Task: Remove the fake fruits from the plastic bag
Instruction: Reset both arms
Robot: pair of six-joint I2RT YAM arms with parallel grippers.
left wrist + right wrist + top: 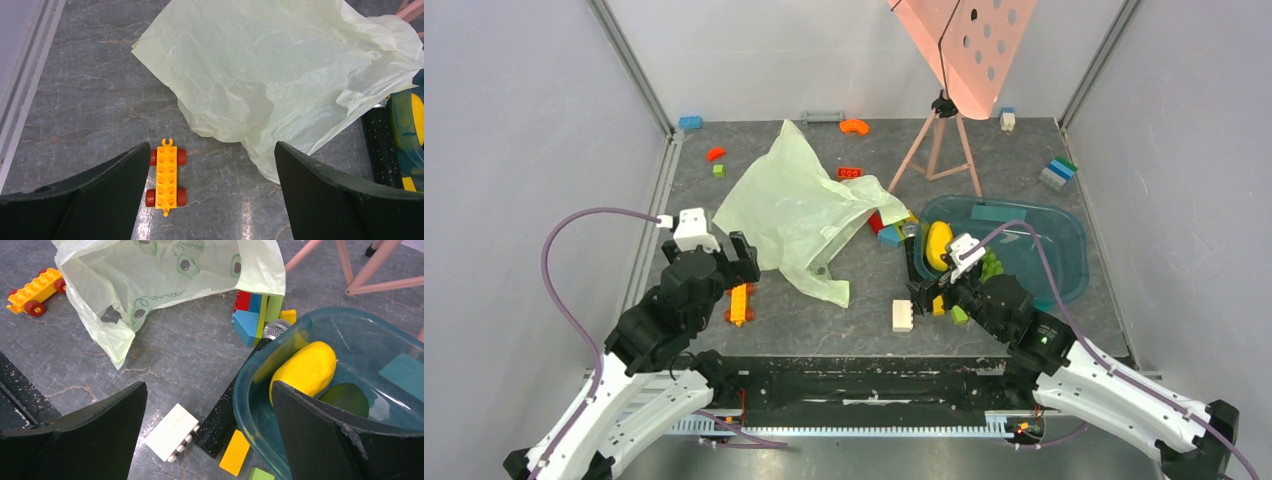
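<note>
The pale-green plastic bag lies crumpled and puffed up on the table's middle; it also shows in the left wrist view and, mouth open, in the right wrist view. I see no fruit inside. A smooth yellow fruit lies in the teal tray beside a bumpy green fruit. A dark green rounded piece lies beside the yellow one. My left gripper is open and empty at the bag's near-left edge. My right gripper is open and empty over the tray's left rim.
An orange wheeled brick lies by my left finger. A white brick, a black glittery toy microphone and small yellow and green bricks lie by the tray. Coloured bricks sit at the bag's mouth. A pink tripod stands behind.
</note>
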